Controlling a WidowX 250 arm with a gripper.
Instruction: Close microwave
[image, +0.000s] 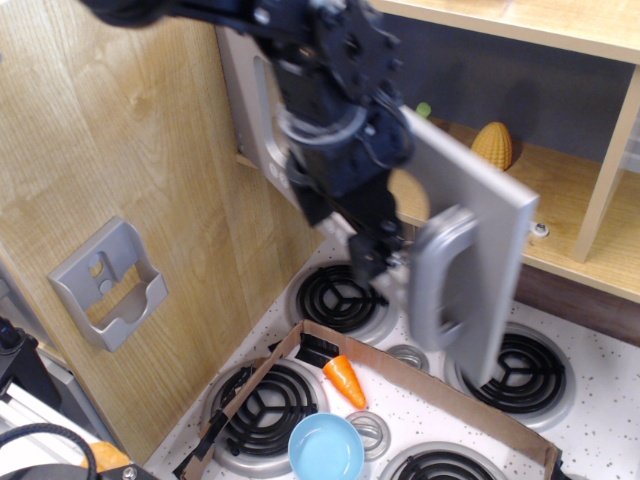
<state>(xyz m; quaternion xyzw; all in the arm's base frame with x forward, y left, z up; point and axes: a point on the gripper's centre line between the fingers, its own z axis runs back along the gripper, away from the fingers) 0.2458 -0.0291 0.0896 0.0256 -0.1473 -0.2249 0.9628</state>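
Observation:
The microwave is a wooden compartment with a wide silver-grey door hinged at the left. The door stands partly swung in, with its free edge and curved grey handle out over the stove. My dark gripper is against the door's outer face, just left of the handle. Its fingers are blurred and dark, so I cannot tell whether they are open or shut. A yellow corn sits inside the compartment. A green toy is mostly hidden behind the door and arm.
A grey wall holder hangs on the wooden side panel at left. Below is a stove with black burners. An open cardboard box on it has a carrot and a blue bowl at its left end.

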